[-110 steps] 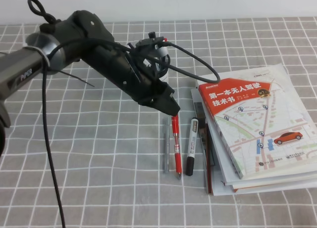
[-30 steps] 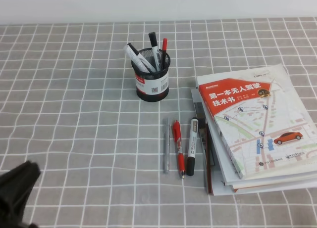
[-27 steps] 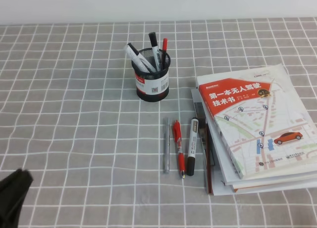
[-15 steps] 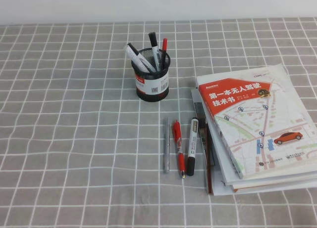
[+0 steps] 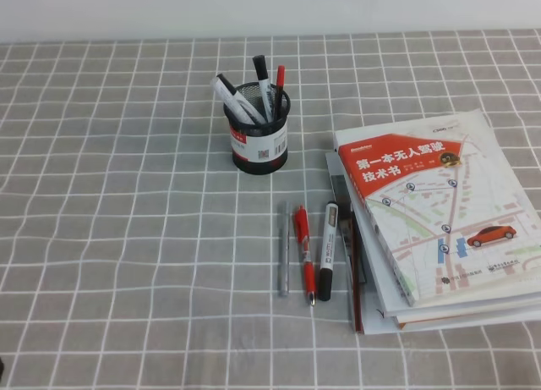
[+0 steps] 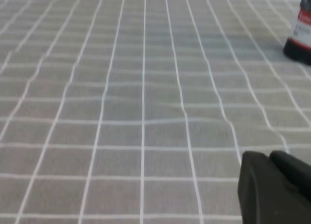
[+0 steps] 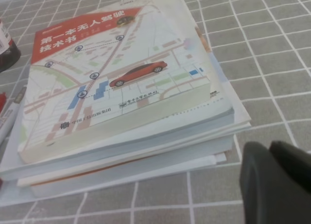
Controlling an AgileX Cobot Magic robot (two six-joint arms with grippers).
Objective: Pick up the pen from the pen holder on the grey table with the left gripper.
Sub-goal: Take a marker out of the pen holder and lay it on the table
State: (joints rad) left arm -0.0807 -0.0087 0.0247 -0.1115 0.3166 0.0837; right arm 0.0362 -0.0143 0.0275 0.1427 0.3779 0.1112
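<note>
As it lies, pen (image 5: pixel 303 253) lengthwise, tip nearward.

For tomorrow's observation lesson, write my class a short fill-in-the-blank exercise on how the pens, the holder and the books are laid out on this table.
1. The pen lies between the thin grey pen and the ____.
2. The pen holder stands on the grey table, and its mesh is coloured ____.
3. The top book in the stack shows a small ____ car.

Missing words: marker; black; red
</note>
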